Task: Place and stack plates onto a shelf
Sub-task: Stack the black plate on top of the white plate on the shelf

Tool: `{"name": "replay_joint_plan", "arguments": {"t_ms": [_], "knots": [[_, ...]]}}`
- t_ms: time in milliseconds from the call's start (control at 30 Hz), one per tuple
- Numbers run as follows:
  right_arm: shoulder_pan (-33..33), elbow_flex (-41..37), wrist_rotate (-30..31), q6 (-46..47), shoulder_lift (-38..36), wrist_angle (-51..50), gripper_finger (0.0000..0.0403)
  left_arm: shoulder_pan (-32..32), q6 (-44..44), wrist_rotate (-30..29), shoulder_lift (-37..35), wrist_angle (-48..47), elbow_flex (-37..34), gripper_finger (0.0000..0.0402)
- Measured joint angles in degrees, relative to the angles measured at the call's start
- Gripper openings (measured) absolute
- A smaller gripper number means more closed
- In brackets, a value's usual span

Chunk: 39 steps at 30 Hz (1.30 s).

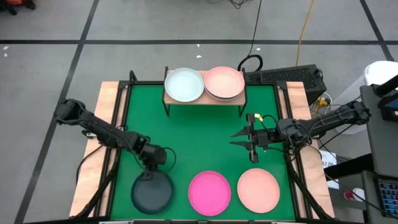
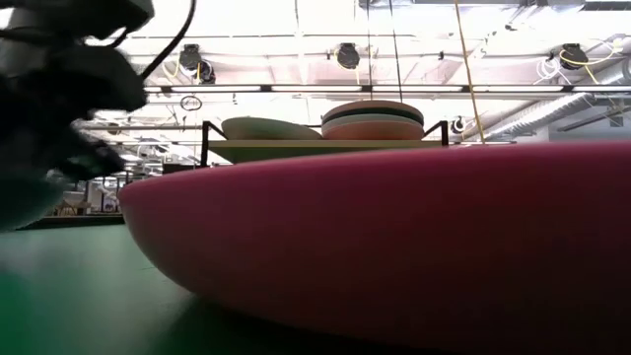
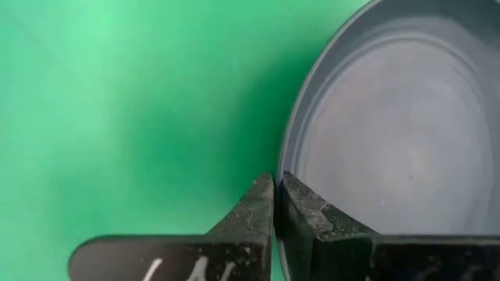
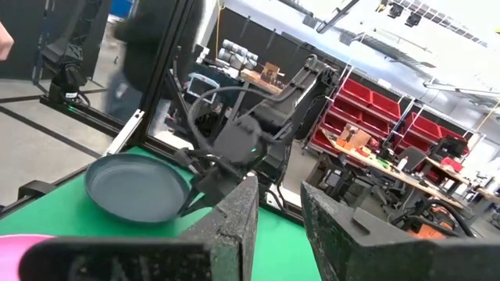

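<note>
Left gripper [image 1: 151, 170] pinches the dark grey-teal plate [image 1: 152, 191] by its thin rim on the green mat [image 1: 186, 134]; magenta [image 1: 209, 192] and peach [image 1: 258, 189] plates lie beside. Right gripper [image 1: 249, 142] hovers, fingers apart, before the wooden shelf [image 1: 205, 99].

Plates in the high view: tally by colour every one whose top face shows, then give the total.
pale mint-white plate: 1
light pink plate: 1 (tops a stack; the plates under it are not counted)
dark grey plate: 1
magenta plate: 1
peach plate: 1
Total: 5
</note>
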Motion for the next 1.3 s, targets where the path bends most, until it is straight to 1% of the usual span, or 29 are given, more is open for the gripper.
{"name": "replay_joint_plan", "arguments": {"t_ms": [100,167,333,433,500,600,733,833,933,1033,1133,1300], "knots": [[0.0,0.0,0.2,0.0,0.0,0.0,0.0084,2.8,2.5,-0.4,-1.9,-2.5,2.7,0.0009],[0.0,0.0,1.3,-0.1,0.0,-0.2,0.0084,5.1,5.0,-1.3,-4.0,-6.5,5.0,0.0009],[0.0,0.0,4.6,-0.1,0.0,-1.1,0.0084,12.6,12.1,-8.4,-11.0,-15.0,13.1,0.0009],[0.0,0.0,4.5,-0.3,0.0,-1.3,0.0084,18.5,16.8,-12.1,-14.7,-16.3,17.8,0.0008],[0.0,0.0,4.5,-0.4,0.0,-1.2,0.0084,23.2,20.1,-14.0,-15.8,-17.2,21.1,0.0008],[0.0,0.0,4.5,-0.4,0.0,-0.9,0.0084,31.7,24.7,-14.2,-15.9,-17.4,26.0,0.0008],[0.0,0.0,4.5,-1.4,0.0,-0.8,0.0084,42.5,28.6,-13.2,-12.1,-17.8,33.8,0.0008],[-0.1,0.0,4.5,-1.7,0.0,-0.7,0.0084,49.9,31.0,-9.3,-7.2,-19.2,40.7,0.0008],[-0.3,0.0,4.5,-2.0,0.0,-0.3,0.0084,56.1,32.9,-6.2,-1.4,-22.3,47.4,0.0008],[-0.3,0.0,4.5,-2.1,0.0,-0.2,0.0084,60.8,33.5,-4.4,5.2,-25.2,52.9,0.0008],[-0.3,0.0,4.5,-2.1,0.0,-0.3,0.0084,64.5,33.5,-4.2,10.7,-26.1,57.2,0.0009],[-0.3,0.0,4.5,-2.0,0.0,-0.9,0.0084,68.8,32.8,-4.0,17.1,-26.4,61.6,0.002]]}}
